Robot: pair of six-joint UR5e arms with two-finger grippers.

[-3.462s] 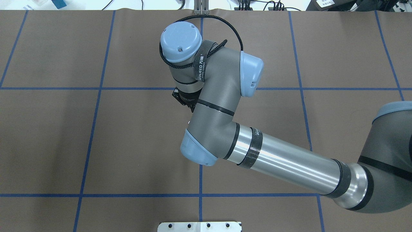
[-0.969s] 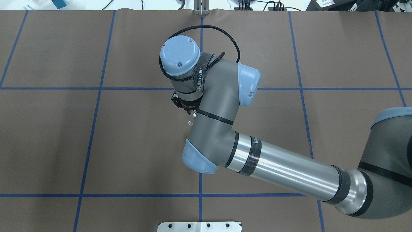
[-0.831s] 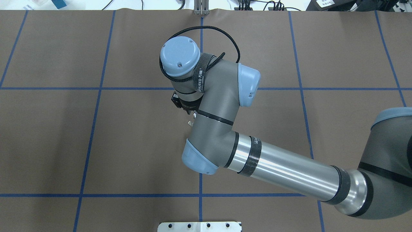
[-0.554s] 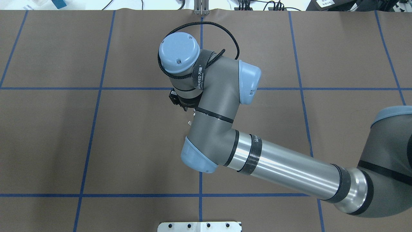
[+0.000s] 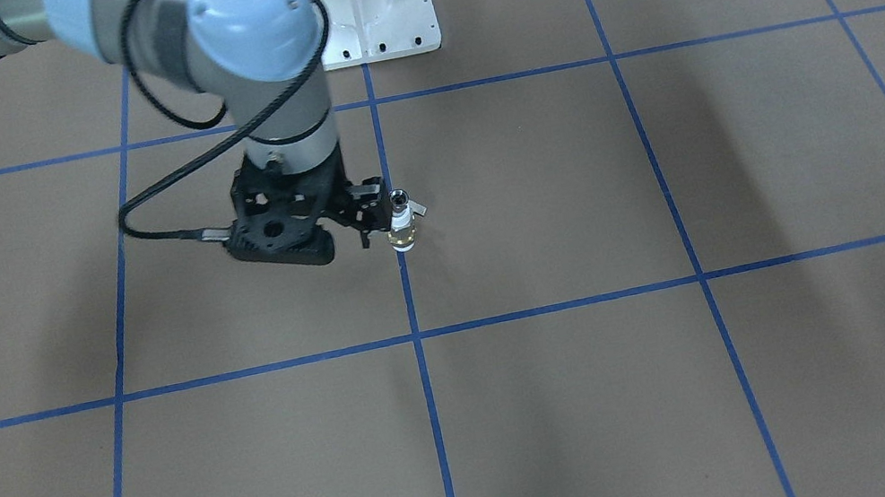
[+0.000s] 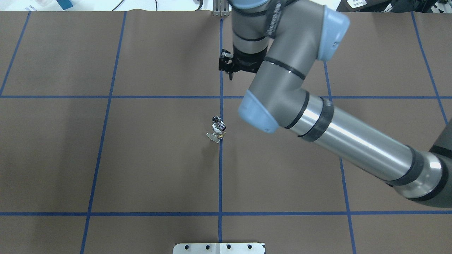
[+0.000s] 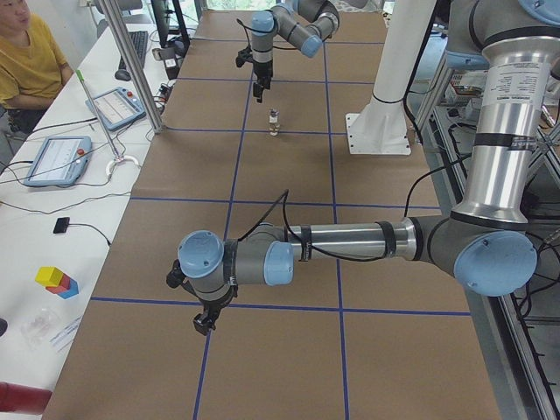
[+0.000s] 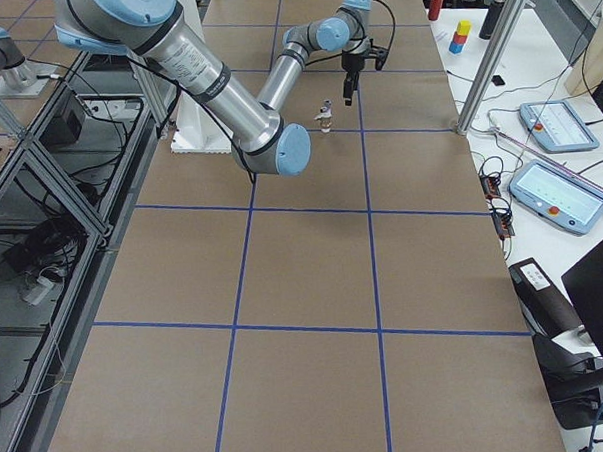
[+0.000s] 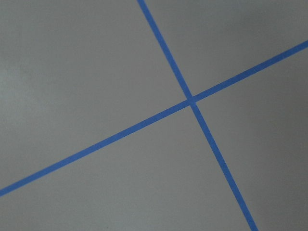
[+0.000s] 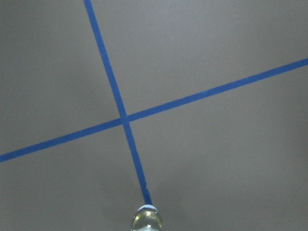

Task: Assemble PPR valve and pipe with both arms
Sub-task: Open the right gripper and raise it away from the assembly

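Observation:
The PPR valve point(image 6: 219, 132), white ends, brass band and grey side tab, stands upright on the brown table with the silver pipe point(image 6: 216, 120) stuck in its top. It also shows in the front view point(image 5: 402, 235) and at the bottom edge of the right wrist view point(image 10: 147, 221). My right gripper point(image 6: 228, 72) hangs raised beyond it, apart from it, fingers wide open and empty. My left gripper point(image 7: 206, 322) shows only in the exterior left view, far from the valve; I cannot tell its state.
The robot's white base plate point(image 6: 219, 248) sits at the near table edge. An aluminium post point(image 7: 131, 70), teach pendants point(image 7: 57, 160) and a seated person point(image 7: 26, 52) are along the far side. Blue tape lines grid the table.
The right arm, which stood low over the valve, has lifted and swung away to the far side. The valve with the pipe now stands free and uncovered.

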